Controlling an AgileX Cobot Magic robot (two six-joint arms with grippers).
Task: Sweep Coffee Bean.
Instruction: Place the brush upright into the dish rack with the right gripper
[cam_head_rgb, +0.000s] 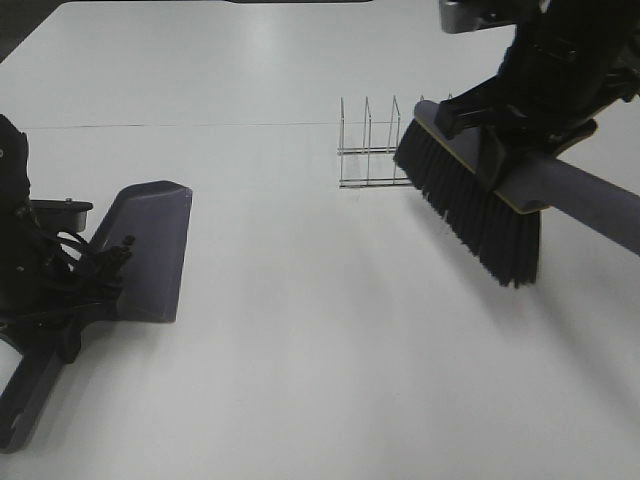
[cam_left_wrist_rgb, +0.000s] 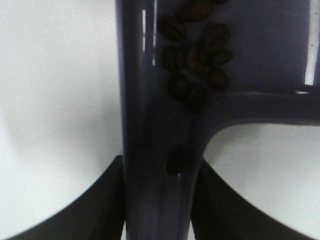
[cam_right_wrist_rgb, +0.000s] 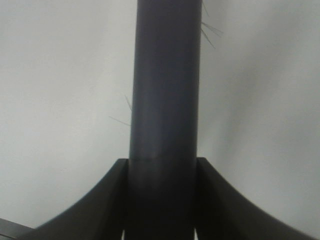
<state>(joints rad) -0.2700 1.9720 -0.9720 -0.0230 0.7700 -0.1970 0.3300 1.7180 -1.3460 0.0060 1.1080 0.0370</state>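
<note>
The left gripper (cam_left_wrist_rgb: 160, 172) is clenched on the dustpan (cam_head_rgb: 150, 250) handle, with 1 finger (cam_left_wrist_rgb: 95, 205) on each side of it. Just ahead of the fingers, 1 bean lies in the handle's groove. Farther out, where the handle meets the tray, about 10 more beans (cam_left_wrist_rgb: 197, 55) sit in a tight cluster. No beans show on the table (cam_head_rgb: 320, 380). In the high view the tray extends ahead of this gripper with its front edge toward the middle of the table.

The right gripper (cam_right_wrist_rgb: 162, 167) grasps the brush (cam_head_rgb: 470, 200) by its round handle, both fingers pressed to the sides. A few stray bristles show past the handle. The brush head hangs below and ahead of this gripper, tilted, and appears lifted off the table, with its shadow beneath. A thin wire rack (cam_head_rgb: 368, 150) stands upright just beyond the bristles; from above, the bristles overlap its near end. The brush and dustpan are well apart, with open table between them.
</note>
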